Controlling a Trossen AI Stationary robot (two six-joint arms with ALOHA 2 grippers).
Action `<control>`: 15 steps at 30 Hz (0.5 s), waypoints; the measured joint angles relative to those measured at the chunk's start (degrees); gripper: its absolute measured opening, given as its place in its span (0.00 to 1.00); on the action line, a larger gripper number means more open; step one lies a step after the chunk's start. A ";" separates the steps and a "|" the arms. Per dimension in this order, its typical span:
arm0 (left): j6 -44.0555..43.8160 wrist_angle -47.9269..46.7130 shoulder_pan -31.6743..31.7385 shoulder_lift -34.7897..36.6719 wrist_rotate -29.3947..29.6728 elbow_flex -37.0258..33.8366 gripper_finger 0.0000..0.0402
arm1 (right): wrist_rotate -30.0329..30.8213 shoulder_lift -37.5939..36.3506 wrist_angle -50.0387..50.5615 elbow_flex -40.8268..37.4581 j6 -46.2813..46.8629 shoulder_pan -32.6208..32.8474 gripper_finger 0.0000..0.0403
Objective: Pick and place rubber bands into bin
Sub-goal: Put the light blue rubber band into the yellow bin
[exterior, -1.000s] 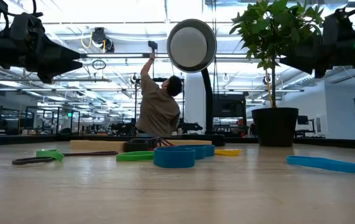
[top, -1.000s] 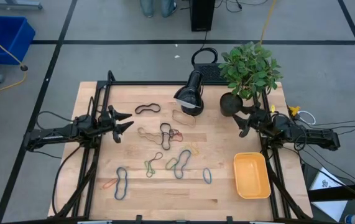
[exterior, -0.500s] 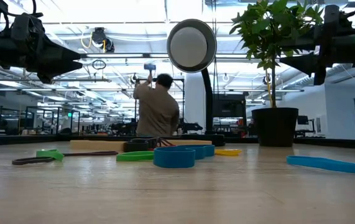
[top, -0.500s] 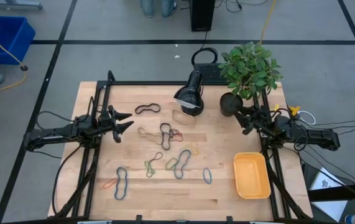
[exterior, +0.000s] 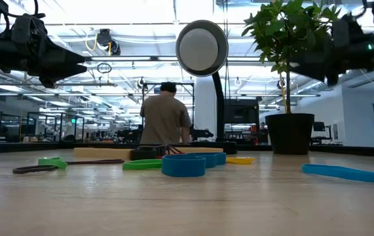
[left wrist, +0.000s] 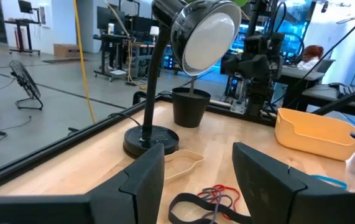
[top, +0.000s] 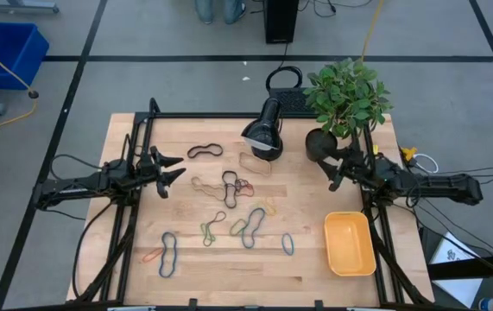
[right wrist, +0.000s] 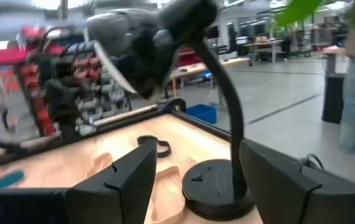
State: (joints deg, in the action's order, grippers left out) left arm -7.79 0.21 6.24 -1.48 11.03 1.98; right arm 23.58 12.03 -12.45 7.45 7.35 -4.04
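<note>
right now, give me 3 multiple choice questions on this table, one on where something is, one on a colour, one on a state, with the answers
1. Where does the bin sit?
A. near the table's front right corner
B. under the desk lamp
C. beside the left gripper

2. What colour is the band lying nearest the bin?
A. red
B. blue
C. tan

3. What is in the bin?
A. several bands
B. one black band
C. nothing

Answers:
1. A: the high view shows the bin at the front right, in front of the right gripper and far from the desk lamp and the left gripper.
2. B: the small blue band lies just left of the bin.
3. C: its yellow-orange floor is bare, while the rubber bands all lie on the table; both grippers hang open, holding nothing.
</note>
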 joint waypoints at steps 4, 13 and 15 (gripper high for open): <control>-0.04 0.00 0.00 -0.02 0.00 0.00 0.49 | -3.97 9.08 0.04 5.13 -1.23 0.18 0.56; -0.15 -0.17 0.00 -0.01 0.02 0.00 0.49 | -5.89 29.18 2.24 18.07 -5.51 7.99 0.56; -0.15 -0.17 0.00 -0.02 0.02 0.00 0.49 | -5.89 33.06 2.54 21.00 -5.51 10.52 0.56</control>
State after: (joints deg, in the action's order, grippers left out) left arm -7.94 0.03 6.24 -1.50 11.05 1.98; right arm 17.69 45.09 -9.91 28.45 1.85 6.48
